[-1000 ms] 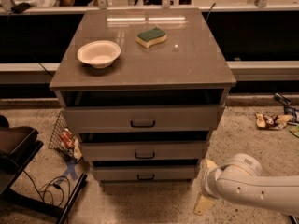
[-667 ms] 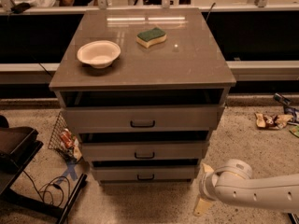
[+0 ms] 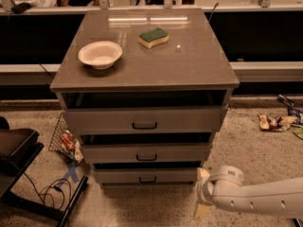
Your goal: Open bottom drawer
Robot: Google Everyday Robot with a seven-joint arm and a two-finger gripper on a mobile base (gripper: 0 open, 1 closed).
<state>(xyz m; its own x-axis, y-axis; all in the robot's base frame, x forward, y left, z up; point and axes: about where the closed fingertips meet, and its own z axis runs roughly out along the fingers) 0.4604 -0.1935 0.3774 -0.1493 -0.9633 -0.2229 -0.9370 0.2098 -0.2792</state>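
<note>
The bottom drawer [image 3: 118, 176] is the lowest of three grey fronts on the cabinet, with a small black bar handle [image 3: 147, 179] at its centre. A dark gap shows above its front. My gripper [image 3: 200, 193] is low near the floor, just right of the cabinet's lower right corner, level with the bottom drawer. Its two pale fingers [image 3: 203, 173] stand apart, open and holding nothing. It is well to the right of the handle and does not touch it.
The cabinet top [image 3: 189, 65] carries a white bowl [image 3: 100, 54] and a green-and-yellow sponge [image 3: 153, 37]. A wire basket with litter [image 3: 65, 141] and a black stand with cables [image 3: 19, 174] are at the left on the floor. Wrappers [image 3: 274, 122] lie at the right.
My arm has shifted slightly left, bringing the gripper closer to the cabinet's lower right corner. The drawers have not moved.
</note>
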